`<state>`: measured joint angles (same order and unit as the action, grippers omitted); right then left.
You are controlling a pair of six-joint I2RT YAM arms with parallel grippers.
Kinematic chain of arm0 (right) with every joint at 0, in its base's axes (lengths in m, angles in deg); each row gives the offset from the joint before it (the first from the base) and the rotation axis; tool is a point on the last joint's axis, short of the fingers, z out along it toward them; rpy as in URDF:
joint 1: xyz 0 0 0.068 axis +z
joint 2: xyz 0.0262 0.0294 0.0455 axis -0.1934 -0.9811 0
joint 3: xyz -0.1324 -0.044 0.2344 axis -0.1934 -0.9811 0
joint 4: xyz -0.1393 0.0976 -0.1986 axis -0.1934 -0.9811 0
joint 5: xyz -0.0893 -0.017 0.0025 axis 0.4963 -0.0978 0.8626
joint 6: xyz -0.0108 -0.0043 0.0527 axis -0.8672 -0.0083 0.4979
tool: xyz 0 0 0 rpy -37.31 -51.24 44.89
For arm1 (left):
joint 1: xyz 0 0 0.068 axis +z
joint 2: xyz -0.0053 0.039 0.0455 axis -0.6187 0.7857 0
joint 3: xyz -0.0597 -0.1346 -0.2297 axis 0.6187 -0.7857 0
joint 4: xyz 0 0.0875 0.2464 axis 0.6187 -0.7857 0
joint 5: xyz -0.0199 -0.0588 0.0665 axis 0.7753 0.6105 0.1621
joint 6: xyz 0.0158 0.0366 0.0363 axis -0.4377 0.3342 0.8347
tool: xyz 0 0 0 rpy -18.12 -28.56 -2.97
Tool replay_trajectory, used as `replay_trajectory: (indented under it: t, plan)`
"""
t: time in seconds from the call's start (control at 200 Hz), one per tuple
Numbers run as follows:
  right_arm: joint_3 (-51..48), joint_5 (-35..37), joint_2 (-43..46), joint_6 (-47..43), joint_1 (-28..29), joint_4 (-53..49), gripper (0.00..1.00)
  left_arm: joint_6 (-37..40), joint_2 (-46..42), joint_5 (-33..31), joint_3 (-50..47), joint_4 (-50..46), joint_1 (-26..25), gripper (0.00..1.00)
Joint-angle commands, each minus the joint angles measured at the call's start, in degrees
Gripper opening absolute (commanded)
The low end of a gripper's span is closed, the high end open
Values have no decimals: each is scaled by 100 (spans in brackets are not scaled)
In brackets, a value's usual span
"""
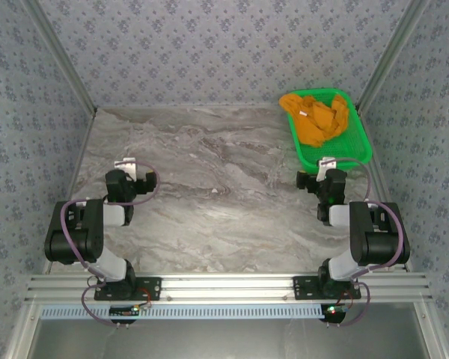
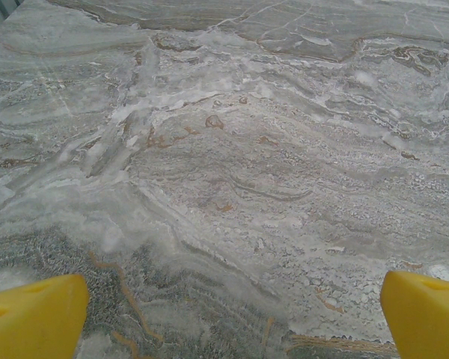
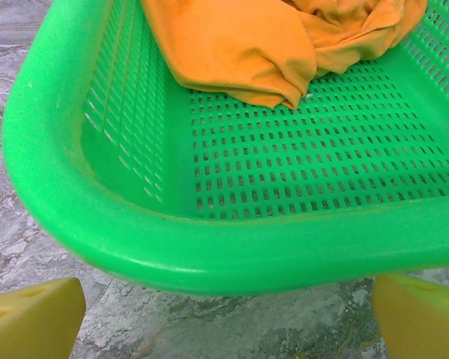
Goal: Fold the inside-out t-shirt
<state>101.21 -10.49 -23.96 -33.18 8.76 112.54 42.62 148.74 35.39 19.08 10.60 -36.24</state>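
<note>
The orange t-shirt point(image 1: 316, 116) lies crumpled in the far half of a green mesh basket point(image 1: 359, 146) at the back right of the table; a small white tag shows on it. In the right wrist view the t-shirt point(image 3: 239, 45) fills the basket's far end, beyond the near rim point(image 3: 232, 247). My right gripper point(image 1: 328, 164) stands open just in front of that rim, its yellow fingertips point(image 3: 426, 318) wide apart over bare table. My left gripper point(image 1: 125, 164) is open at the left, over bare marble, with nothing between its fingertips point(image 2: 34, 318).
The marble-patterned table point(image 1: 217, 194) stretches between the two arms. Patterned walls close the left, right and back sides. A metal rail point(image 1: 224, 288) carrying the arm bases runs along the near edge.
</note>
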Motion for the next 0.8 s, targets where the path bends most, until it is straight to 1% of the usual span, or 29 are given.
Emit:
replay_trajectory:
  t: [0.0, 0.045, 0.1, 0.155, 0.18, 0.235, 0.315, 0.355, 0.375, 0.395, 0.405, 0.425, 0.44, 0.455, 0.47, 0.49, 0.505, 0.52, 0.555, 0.59, 0.63, 0.68, 0.735, 0.795]
  plan:
    - [134, -41, 89, 83, -101, -31, 100, -40, -40, -34, 121, 48, 28, 100]
    - [225, -159, 281, 126, -167, -328, 100, -22, -71, 15, 116, 51, 27, 100]
    - [441, -270, 654, 194, -219, -1105, 100, 35, -296, 103, 63, -44, 15, 100]
    - [397, -89, 1029, 344, -126, -1473, 100, 18, -721, 78, -9, -304, -4, 100]
    - [309, 30, 1251, 420, -48, -1540, 100, -16, -979, 41, -4, -537, -31, 100]
    - [161, 325, 1771, 499, 179, -1791, 100, -150, -1573, -147, 116, -1431, -90, 100]
    - [139, 823, 2498, 398, 539, -2308, 100, -354, -2310, -555, 384, -2626, -348, 100]
    - [233, 1087, 2796, 592, 590, -2594, 100, -544, -2624, -745, 565, -3201, -489, 100]
    - [324, 1309, 2905, 965, 574, -2732, 100, -664, -2749, -792, 668, -3464, -524, 100]
    - [422, 1599, 3033, 1580, 547, -3040, 100, -771, -2869, -807, 775, -3705, -552, 100]
    - [516, 1639, 3051, 1953, 527, -3337, 100, -813, -2923, -812, 828, -3814, -568, 100]
    - [725, 2010, 3101, 2752, 492, -3864, 100, -993, -3009, -828, 925, -4028, -571, 100]
    - [838, 2113, 3108, 3228, 421, -4174, 100, -1131, -3056, -874, 978, -4168, -572, 100]
    - [985, 2061, 3084, 3576, 357, -4415, 100, -1277, -3087, -939, 1055, -4294, -568, 100]
    - [1089, 1947, 3030, 3673, 222, -4435, 100, -1409, -3108, -1029, 1126, -4413, -574, 100]
    - [1189, 1579, 2942, 3503, 56, -4315, 100, -1603, -3120, -1166, 1232, -4599, -567, 100]
    - [1270, 1317, 2801, 3208, -12, -4207, 100, -1697, -3118, -1274, 1326, -4727, -567, 100]
    - [1396, 1194, 2673, 2973, -35, -4171, 100, -1796, -3112, -1395, 1400, -4807, -568, 100]
    - [1854, 1309, 2239, 2681, 58, -4485, 100, -2094, -3059, -1794, 1487, -4846, -576, 100]
    - [2456, 1515, 1782, 2499, 186, -5071, 100, -2662, -3000, -2110, 1524, -4854, -542, 100]
    - [3092, 1677, 1291, 2293, 326, -5554, 100, -2877, -2967, -2040, 1531, -4802, -453, 100]
    - [3643, 1754, 773, 2015, 436, -5750, 100, -3012, -2990, -1951, 1482, -4677, -382, 100]
    - [4178, 1640, 206, 1863, 421, -5897, 100, -3201, -3036, -1895, 1441, -4646, -319, 100]
    - [5050, 1497, -488, 1994, 282, -6526, 100, -3300, -3038, -1823, 1434, -4688, -289, 100]
